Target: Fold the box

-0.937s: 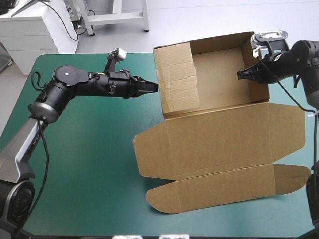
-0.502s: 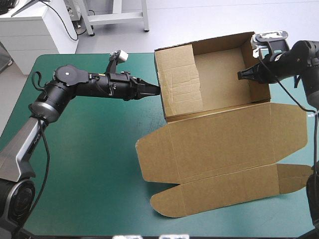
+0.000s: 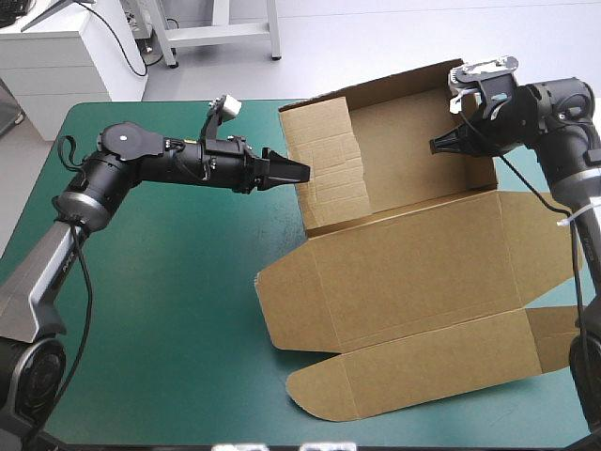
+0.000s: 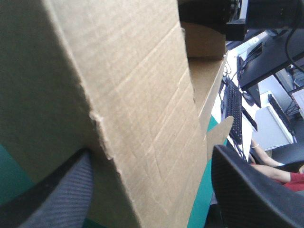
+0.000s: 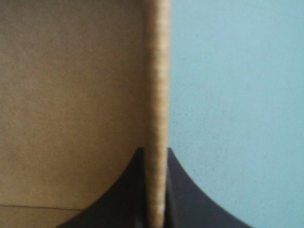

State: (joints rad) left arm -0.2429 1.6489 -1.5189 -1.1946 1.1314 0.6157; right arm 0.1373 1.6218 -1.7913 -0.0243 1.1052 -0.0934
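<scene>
- The table (image 3: 169, 310) carries the box (image 3: 418, 272) on its right half, with the lid laid flat toward the near edge and the raised part toward the far edge.
- The step in hand is judged to be the setting up and tucking of the side walls. It is best done by folding along the printed creases while the opposite side is held steady, so that the box is not dragged across the cover.
- The tray (image 3: 404, 202) is open, and nothing is seen inside it.
- The left wall (image 3: 329, 160) leans inward and should be pressed evenly, not at one corner.
- The right gripper (image 3: 438, 147) is all but closed, with the edge of the right wall pinched between its fingers.
- The left gripper (image 3: 300, 172) is spread wide, with the left wall standing between its fingers and nothing clamped.
</scene>
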